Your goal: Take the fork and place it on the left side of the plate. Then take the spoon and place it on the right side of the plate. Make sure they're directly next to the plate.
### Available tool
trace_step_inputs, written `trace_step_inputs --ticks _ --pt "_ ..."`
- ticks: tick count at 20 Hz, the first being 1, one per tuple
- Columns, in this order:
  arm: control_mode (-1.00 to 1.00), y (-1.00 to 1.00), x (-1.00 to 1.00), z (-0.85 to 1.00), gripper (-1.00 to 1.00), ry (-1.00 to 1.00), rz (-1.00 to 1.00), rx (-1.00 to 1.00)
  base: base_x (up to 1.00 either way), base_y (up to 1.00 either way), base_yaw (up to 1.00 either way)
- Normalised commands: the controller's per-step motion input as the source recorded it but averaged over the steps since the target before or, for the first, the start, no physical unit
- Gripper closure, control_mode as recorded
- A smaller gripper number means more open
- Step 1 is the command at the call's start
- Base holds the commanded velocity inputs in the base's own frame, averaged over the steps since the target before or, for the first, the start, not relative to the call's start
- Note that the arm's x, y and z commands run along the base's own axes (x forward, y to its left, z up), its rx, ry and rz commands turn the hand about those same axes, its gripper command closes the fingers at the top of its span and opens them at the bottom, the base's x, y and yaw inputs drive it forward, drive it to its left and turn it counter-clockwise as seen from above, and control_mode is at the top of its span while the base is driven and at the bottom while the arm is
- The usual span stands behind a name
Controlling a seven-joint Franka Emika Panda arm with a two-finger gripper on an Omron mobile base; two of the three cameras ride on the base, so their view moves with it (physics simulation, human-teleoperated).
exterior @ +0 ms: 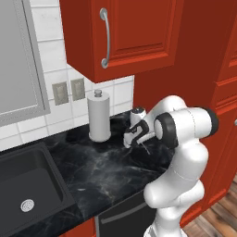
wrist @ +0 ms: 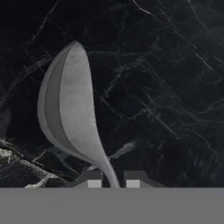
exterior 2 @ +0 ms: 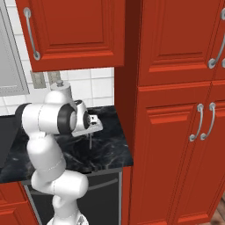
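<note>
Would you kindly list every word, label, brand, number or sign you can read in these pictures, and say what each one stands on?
There is no readable text.
The spoon held in the end effector bears no mark.
The paper towel roll, the wall outlets, the red cabinets and the black counter are plain.

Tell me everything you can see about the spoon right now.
The spoon is grey with a matte metallic look: a wide oval bowl narrowing into a thin handle. The handle runs down between the two dark fingertips of the gripper, which is shut on it. The spoon hangs clear above the black marbled counter, bowl pointing away from the hand. From the base cameras it shows as a thin sliver under the hand.
</note>
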Motion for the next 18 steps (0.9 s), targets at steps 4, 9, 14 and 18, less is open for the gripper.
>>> trace_step_inputs --ticks 4,9,14,18 --pt "-1.00 -0.01 -0.20 0.29 1.00 -0.04 0.00 0.00 0.00 0.00 0.00" --pt "-1.00 -0.14 -0.30 0.44 1.00 -0.01 0.00 0.00 0.00 0.00 0.00" --pt "-1.00 -0.20 -0.33 0.53 1.00 0.00 0.00 0.01 0.00 0.00 0.00" --pt "-1.00 -0.15 -0.37 0.67 1.00 0.00 0.00 0.01 0.00 0.00 0.00"
